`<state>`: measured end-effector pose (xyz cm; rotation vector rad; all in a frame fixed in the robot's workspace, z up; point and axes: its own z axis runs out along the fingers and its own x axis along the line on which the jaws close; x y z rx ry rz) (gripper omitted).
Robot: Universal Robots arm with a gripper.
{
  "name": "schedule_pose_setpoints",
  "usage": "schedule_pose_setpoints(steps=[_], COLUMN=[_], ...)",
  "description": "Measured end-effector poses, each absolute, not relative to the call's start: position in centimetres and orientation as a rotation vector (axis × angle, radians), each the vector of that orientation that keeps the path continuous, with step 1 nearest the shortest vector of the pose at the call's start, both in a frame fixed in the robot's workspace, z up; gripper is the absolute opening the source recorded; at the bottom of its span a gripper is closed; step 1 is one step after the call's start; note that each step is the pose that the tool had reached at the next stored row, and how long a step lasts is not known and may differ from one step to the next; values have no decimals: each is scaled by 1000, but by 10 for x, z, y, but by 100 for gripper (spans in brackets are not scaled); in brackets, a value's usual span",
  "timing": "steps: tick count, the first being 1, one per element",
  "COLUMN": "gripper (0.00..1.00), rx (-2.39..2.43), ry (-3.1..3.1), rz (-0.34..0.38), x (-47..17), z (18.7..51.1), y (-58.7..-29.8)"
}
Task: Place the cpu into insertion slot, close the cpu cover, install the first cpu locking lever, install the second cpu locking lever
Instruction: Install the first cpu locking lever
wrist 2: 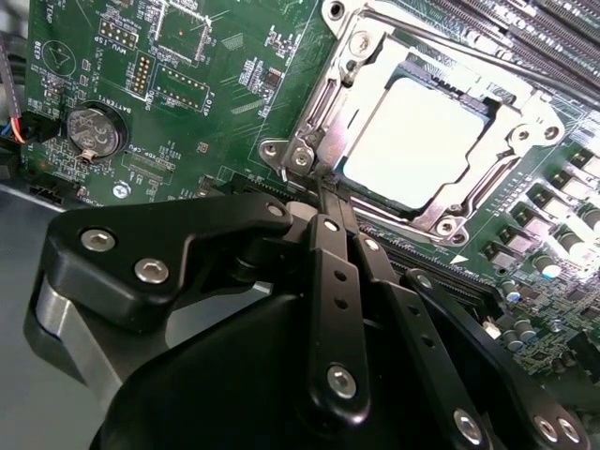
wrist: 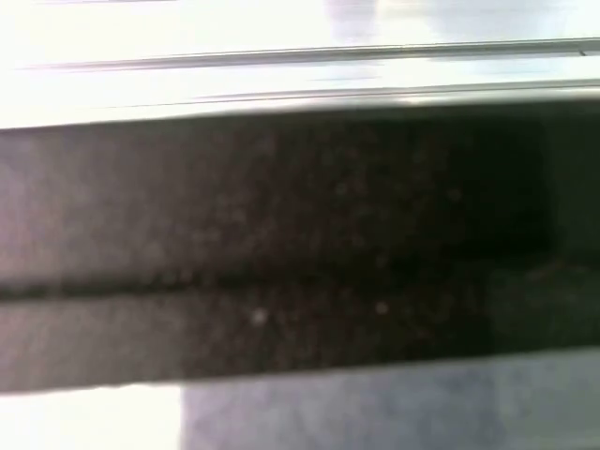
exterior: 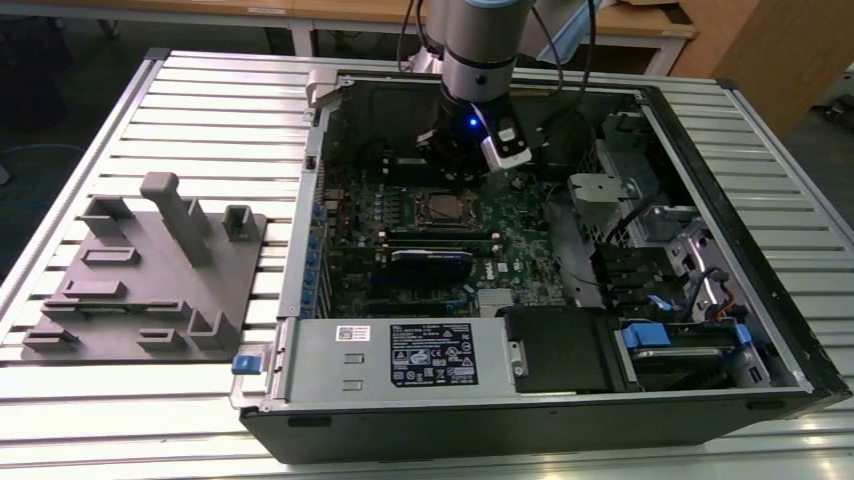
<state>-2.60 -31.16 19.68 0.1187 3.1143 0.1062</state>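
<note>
A slatted metal table carries an open computer case lying on its side, with a grey plastic fixture tray beside it on the exterior view's left. Inside the case sit a green motherboard, a metal box with a label along the near wall, and a bay with blue-tabbed drives toward the exterior view's right. The robot arm reaches down into the case, and its gripper hangs just above the board, close to the far edge of the socket. In the second wrist view the gripper has its 2 black fingers drawn together into a narrow tip with nothing between them, and that tip sits just beside one edge of the insertion slot. The cpu lies flat in the slot, its pale face showing through the cut-out of the cpu cover, which lies down over it. A round coin battery sits on the board well apart from the slot. The first wrist view shows a dark blurred band that I cannot identify.
</note>
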Motion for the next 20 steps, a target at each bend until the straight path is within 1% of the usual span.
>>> schedule_pose_setpoints(steps=[13,20], gripper=[11,11], rx=[119,119], ry=[3114,3114], rz=[114,152], x=[-25,-25], z=[196,196], y=[-312,-312])
